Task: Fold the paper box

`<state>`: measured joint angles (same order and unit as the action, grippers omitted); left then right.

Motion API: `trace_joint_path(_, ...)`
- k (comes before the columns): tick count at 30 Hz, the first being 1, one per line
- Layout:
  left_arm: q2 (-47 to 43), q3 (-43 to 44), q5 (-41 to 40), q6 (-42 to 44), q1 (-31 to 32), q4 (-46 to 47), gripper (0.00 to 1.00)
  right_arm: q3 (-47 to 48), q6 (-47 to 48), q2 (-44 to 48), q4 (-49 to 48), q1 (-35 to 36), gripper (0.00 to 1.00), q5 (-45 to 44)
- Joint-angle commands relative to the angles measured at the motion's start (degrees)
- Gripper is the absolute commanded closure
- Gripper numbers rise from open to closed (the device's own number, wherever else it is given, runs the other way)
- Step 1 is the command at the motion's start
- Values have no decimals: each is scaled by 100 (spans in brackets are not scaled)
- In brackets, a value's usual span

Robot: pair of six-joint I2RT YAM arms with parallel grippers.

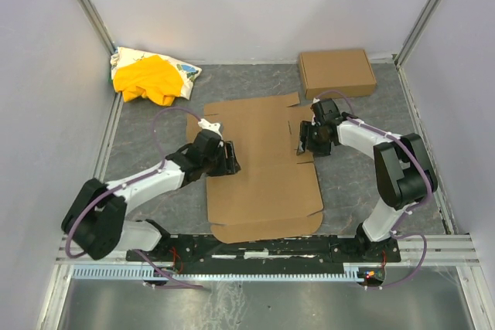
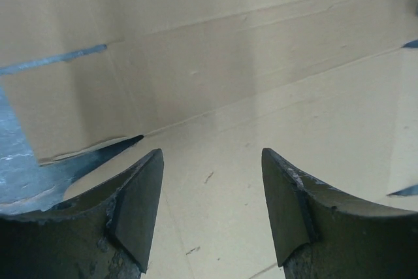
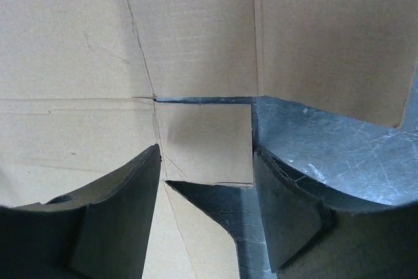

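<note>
One paper box [image 1: 263,168]; one closed cardboard box [image 1: 337,72]; one cloth heap [image 1: 152,76]; two arms [image 1: 147,179] [image 1: 371,141].

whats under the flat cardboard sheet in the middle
The grey table shows beside the cardboard sheet and through its cutouts, so it rests on that. Anything beneath its middle is covered.

I'm working over a grey mottled table [image 1: 346,181], the paper box [image 1: 263,168] lying flat mid-table, a closed cardboard box [image 1: 337,72] sitting far right, a yellow-and-white cloth heap [image 1: 151,76] resting far left

Robot lab cell: white enclosure walls [image 1: 255,13], aluminium rail [image 1: 456,246], grey tabletop [image 1: 348,183].
</note>
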<state>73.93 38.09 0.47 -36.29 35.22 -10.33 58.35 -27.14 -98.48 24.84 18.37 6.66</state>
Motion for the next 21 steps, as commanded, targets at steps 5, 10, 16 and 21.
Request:
trace_joint_path(5,955,58,-285,-185,286,273,33,36,-58,350,-111,148,35,361)
trace_joint_path(10,1241,66,-285,-208,348,336,33,73,-118,635,-112,267,36,443)
trace_joint_path(16,1526,78,-273,-219,396,364,34,270,-113,658,-50,423,36,470)
trace_joint_path(21,1588,55,-263,-246,415,378,34,354,-171,469,-135,646,37,451)
